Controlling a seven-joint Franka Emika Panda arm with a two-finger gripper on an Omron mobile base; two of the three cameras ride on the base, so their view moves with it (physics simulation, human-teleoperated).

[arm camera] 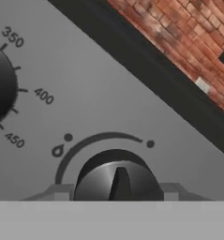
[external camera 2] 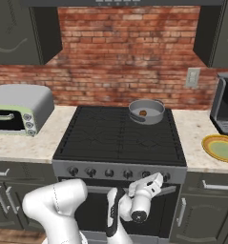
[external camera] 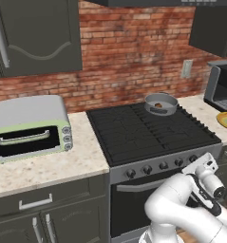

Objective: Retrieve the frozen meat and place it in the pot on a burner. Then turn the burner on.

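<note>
You've got the frozen meat (external camera 2: 142,113) in the pot (external camera 2: 147,111); gripper (arm camera: 117,191) straddles a knob (arm camera: 117,178), can't tell if clamped.

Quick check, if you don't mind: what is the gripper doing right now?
Gripper: its fingers sit on either side of a stove knob; whether they clamp it cannot be told.

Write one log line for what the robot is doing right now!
stage: burner knob | frozen meat: in pot, back-right burner | hand: at stove knob, fingers astride | flame: none seen
</note>
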